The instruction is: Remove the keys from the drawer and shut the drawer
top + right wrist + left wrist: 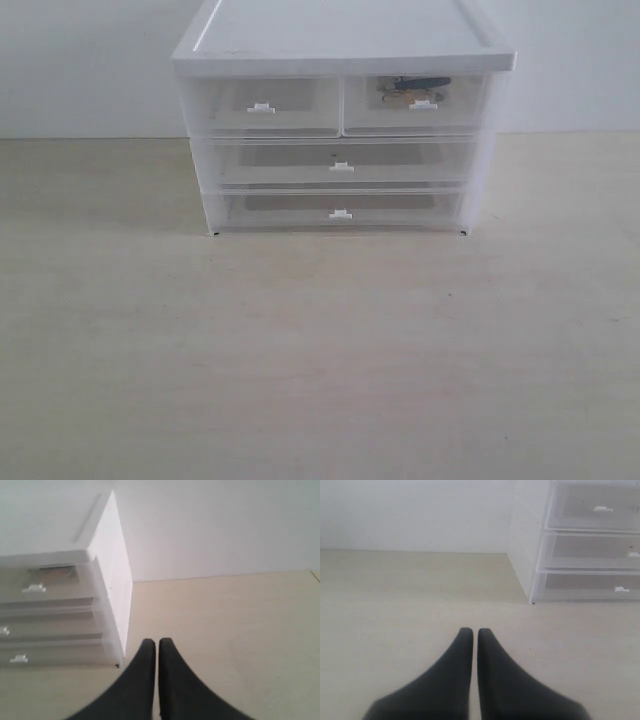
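- Exterior view: the keys (412, 88) are seen through the translucent front of the upper right drawer (462, 108) of a white plastic drawer unit (340, 45). The drawer is shut, flush with its left-hand twin (225, 105).
- The keys are shown as a small gold and brass cluster with a dark strap lying across it, just behind the white tab handle (424, 103). Finer detail is blurred by the plastic.
- Neither gripper is seen in this view. In the wrist views the left gripper (470, 632) and the right gripper (151, 642) are each shown with the fingers pressed together and nothing held, over the pale table (320, 360), well apart from the unit.
- The step in hand is judged to be the opening of the drawer, as nothing of the task is done yet.
- The right gripper, judged the nearer to that drawer, is best used. The fingers should be parted a little, brought level with the tab, closed on it and drawn straight outward, so that the light unit is not dragged or tipped.
- The drawer should be pulled far enough for the keys to be reached from above.
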### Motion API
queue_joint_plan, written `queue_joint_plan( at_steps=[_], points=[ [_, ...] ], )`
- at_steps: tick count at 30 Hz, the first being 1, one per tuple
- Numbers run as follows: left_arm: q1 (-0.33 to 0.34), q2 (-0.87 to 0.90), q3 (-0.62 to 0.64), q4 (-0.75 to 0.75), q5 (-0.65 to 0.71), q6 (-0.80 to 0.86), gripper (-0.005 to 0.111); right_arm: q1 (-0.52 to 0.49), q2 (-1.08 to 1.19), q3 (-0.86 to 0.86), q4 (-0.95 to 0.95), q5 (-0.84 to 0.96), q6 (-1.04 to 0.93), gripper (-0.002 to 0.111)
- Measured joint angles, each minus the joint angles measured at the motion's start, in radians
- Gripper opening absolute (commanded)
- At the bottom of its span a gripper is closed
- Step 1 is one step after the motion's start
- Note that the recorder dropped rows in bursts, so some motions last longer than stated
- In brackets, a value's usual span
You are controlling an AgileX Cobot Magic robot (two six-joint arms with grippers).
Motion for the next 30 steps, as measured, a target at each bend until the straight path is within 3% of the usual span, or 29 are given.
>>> queue_joint_plan(
  at_steps=[5, 9, 12, 17, 26, 30],
  points=[
    [0.0, 0.0, 0.0, 0.0, -0.034, 0.0, 0.004, 0.149, 0.125, -0.063, 0.0, 0.007, -0.146, 0.0],
    [0.0, 0.0, 0.0, 0.0, -0.213, 0.0, 0.004, 0.255, 0.234, -0.081, 0.0, -0.013, -0.209, 0.0],
    [0.0, 0.0, 0.0, 0.0, -0.312, -0.01, 0.004, 0.286, 0.308, -0.08, 0.0, -0.057, -0.222, 0.0],
    [0.0, 0.038, -0.066, 0.0, -0.339, -0.047, 0.004, 0.294, 0.386, -0.08, 0.0, -0.129, -0.225, 0.0],
    [-0.002, 0.419, -0.332, -0.012, -0.285, -0.063, 0.004, 0.294, 0.414, -0.08, 0.0, -0.222, -0.215, 0.0],
    [-0.055, 0.667, -0.438, -0.057, -0.201, -0.065, 0.004, 0.294, 0.414, -0.081, 0.0, -0.24, -0.195, 0.0]
  ],
)
